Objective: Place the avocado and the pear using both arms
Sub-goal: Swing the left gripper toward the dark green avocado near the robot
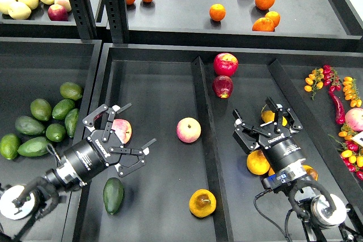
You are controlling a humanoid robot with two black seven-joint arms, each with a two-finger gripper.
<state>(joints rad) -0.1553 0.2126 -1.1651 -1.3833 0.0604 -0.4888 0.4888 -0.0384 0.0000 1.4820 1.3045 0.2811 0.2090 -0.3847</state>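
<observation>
The avocado lies on its own in the left compartment of the black tray, low down near the front, and the pear sits a little to its right in the same compartment, close to the divider, dark dimple turned up. Neither is in a grip, so by the look of it both pieces are already set down. The left gripper hovers further back than the avocado with fingers spread wide and a pink-yellow apple showing in the gap between them. The right gripper is in the right compartment, fingers apart, with a yellow fruit showing between them; whether it touches that fruit I cannot tell. What looks left is pulling both arms clear. Around them: a second apple mid-tray, two red apples further back, yellow fruits beside the right wrist, a pile of avocados in the left bin. The apple by the left fingers could get nudged.
</observation>
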